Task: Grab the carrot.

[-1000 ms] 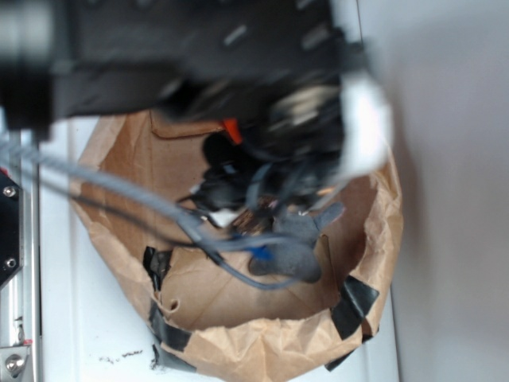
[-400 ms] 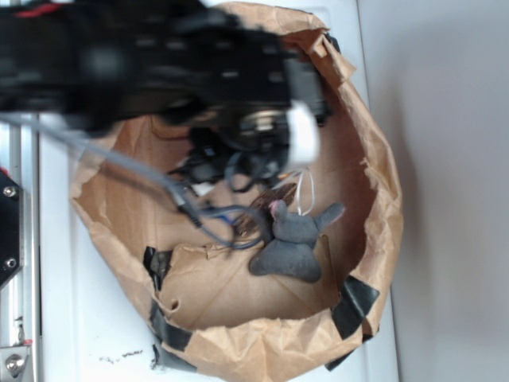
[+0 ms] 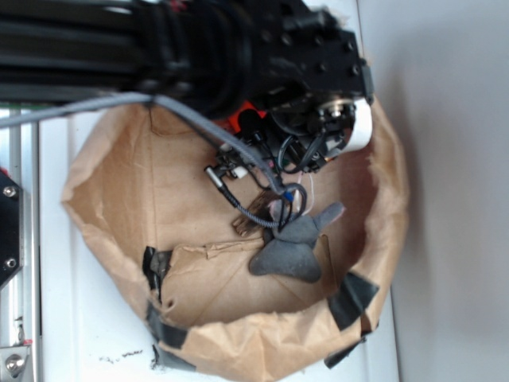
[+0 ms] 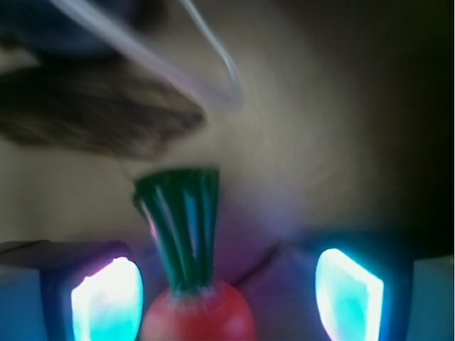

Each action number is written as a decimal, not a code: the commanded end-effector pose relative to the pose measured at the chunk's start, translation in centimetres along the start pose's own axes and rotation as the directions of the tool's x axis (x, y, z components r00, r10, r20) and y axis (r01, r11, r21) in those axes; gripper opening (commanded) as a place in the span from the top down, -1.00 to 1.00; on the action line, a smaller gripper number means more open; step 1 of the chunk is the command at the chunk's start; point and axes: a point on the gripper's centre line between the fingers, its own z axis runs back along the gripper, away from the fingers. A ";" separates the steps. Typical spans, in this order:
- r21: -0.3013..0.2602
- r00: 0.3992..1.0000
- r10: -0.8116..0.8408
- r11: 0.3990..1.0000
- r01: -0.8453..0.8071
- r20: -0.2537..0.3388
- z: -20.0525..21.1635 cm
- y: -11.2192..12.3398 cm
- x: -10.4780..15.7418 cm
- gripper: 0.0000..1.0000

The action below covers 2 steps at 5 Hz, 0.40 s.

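The carrot (image 4: 199,312) shows in the wrist view as a glossy orange-red body with a dark-green stem (image 4: 181,220), low in the frame. It lies between the glowing fingers (image 4: 106,302) of my gripper (image 4: 227,297), close to the left pad, with a clear gap to the right pad. The jaws stand open. In the exterior view only a small orange patch of the carrot (image 3: 237,122) shows under the black arm, inside the paper bag (image 3: 238,342). The gripper's tips are hidden there.
A grey plush bunny (image 3: 290,247) lies in the bag below the arm. Loose grey and black cables (image 3: 238,159) hang into the bag. Black tape patches (image 3: 354,298) hold the crumpled rim. A metal rail (image 3: 12,239) runs along the left.
The arm, blurred in the earlier frames, has swung right and now sits sharp over the bag's back part. The orange patch shows again. The bunny has not moved.
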 end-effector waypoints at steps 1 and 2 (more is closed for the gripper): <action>0.091 0.999 0.026 0.996 -0.027 0.020 1.2 -0.4 0.8 1.00; 0.127 0.998 0.050 0.990 -0.054 0.038 1.3 -0.2 0.9 1.00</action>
